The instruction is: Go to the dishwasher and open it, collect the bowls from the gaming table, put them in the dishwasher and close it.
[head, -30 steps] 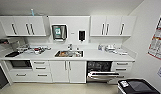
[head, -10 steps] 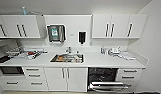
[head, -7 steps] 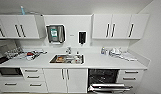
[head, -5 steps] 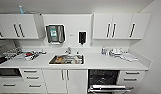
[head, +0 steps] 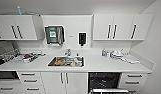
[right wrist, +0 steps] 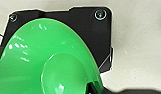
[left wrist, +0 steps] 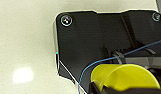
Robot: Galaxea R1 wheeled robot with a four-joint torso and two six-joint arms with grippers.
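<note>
Cabinets [head: 122,26] of flat white ran along the wall ahead of us, above a smooth white counter [head: 96,65] with a rectangular steel sink [head: 66,61] sunk in it. Under the counter's right part the dishwasher [head: 104,81] stood open: a dark square cavity faced us, and its door [head: 109,91] lay folded down toward us, its long edge running side to side.

On our right wrist view the lime-green bowl [right wrist: 48,60], glossy round plastic, stood tilted on edge with its hollow turned to the camera, over a pale speckled floor [right wrist: 138,50]. We could not tell how the right gripper's jaws stood.

On the left wrist view the smaller yellow bowl [left wrist: 123,77], also smooth plastic, showed its hollow above a dark block. Whether the left gripper's jaws gripped it, we could not tell.
</note>
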